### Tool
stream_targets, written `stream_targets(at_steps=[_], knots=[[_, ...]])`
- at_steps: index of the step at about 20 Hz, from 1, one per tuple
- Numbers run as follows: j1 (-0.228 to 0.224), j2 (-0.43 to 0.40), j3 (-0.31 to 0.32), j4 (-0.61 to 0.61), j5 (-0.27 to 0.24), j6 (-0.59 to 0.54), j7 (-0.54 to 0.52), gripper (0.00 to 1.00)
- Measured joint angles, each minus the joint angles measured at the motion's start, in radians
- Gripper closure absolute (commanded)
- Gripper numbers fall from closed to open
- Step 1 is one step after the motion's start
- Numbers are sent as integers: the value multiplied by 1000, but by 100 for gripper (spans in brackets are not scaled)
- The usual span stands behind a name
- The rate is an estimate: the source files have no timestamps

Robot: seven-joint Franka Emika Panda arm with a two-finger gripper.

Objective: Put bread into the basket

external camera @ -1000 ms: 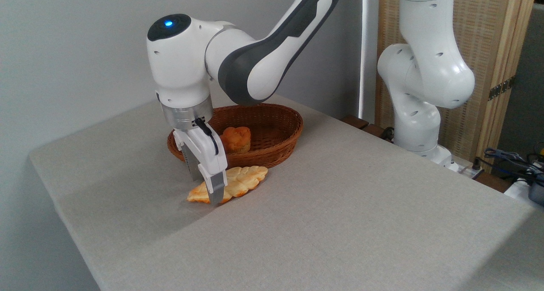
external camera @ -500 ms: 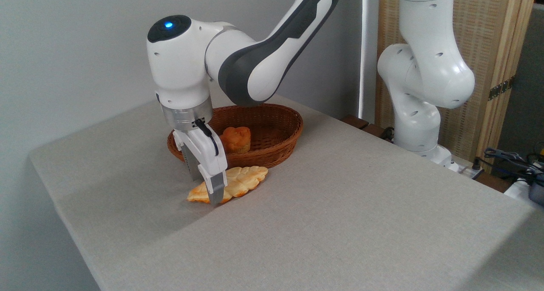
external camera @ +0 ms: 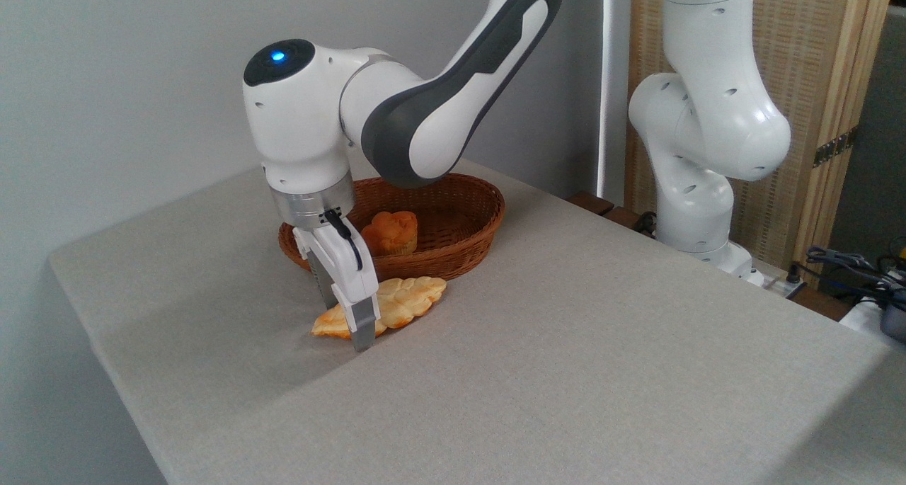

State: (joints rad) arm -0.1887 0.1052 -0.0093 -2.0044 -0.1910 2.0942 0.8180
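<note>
- Braided bread (external camera: pixel 396 302) lies flat on the tabletop (external camera: pixel 566 343), just in front of the wicker basket (external camera: pixel 453 248).
- Its long axis runs lower-left to upper-right.
- Hand (external camera: pixel 347 326) straddles its left part, fingers spread.

Gripper (external camera: pixel 346 317) astride bread (external camera: pixel 396 304) — beside basket (external camera: pixel 453 255)

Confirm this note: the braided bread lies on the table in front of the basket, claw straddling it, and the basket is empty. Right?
Not quite. The basket holds a small round bun, as the camera view shows. The bread does lie on the table before it, claw straddling it.
</note>
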Motion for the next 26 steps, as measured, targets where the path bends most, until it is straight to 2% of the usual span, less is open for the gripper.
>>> stream_targets(at_steps=[9,16,22,26], knots=[[0,0,0,1,0,0,8,51],[0,-2,0,2,0,0,9,60],[2,-19,5,9,0,0,20,60],[14,-62,8,15,42,-1,34,59]])
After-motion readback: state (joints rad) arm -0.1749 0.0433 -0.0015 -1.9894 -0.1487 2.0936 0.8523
